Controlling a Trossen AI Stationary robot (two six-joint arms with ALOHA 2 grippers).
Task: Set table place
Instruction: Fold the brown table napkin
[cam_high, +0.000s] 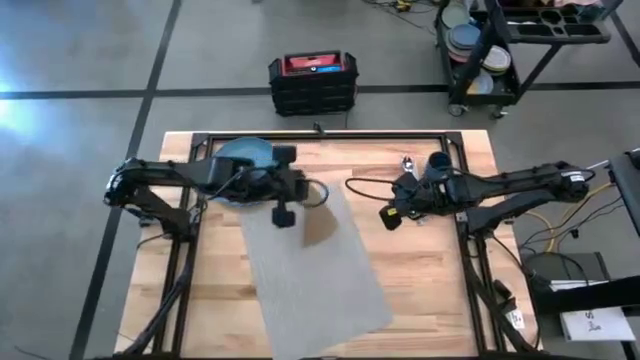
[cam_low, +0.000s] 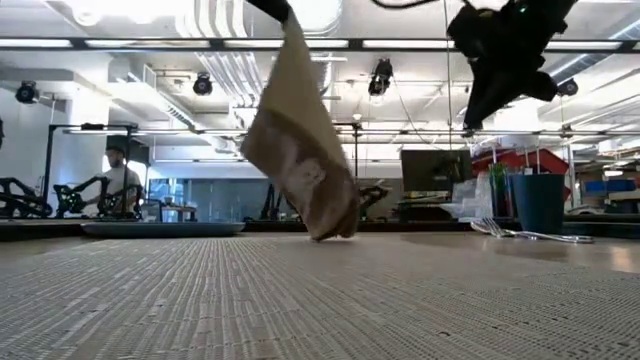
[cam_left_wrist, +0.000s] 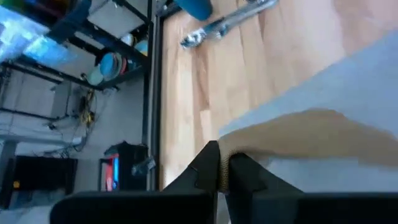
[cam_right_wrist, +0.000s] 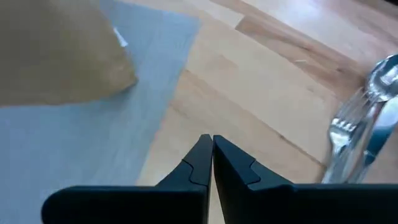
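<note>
1. A wooden table (cam_high: 420, 270) is seen from above, with one dark robot arm reaching in from each side.
2. At the far left of the table sits a round blue plate (cam_high: 243, 152), partly covered by the left arm.
3. The left gripper (cam_high: 287, 213) hangs above the far left corner of the placemat. Its fingers (cam_left_wrist: 208, 167) are clenched on the top edge of a tan napkin (cam_low: 300, 140).
4. The napkin dangles from that grip, and its lowest corner looks to be at or just above the mat in the low view.
5. A grey woven placemat (cam_high: 315, 275) lies at the middle of the table, turned at a slant, running from the far middle towards the near edge.
6. The right gripper (cam_high: 392, 217) hovers over bare wood just right of the placemat. Its fingers (cam_right_wrist: 198, 163) are pressed together and hold nothing.
7. A fork (cam_right_wrist: 341, 140) and spoon (cam_right_wrist: 382, 74) lie side by side at the far right of the table.
8. A small dark-blue cup (cam_high: 439, 161) stands just beside the cutlery, at the far right.
</note>
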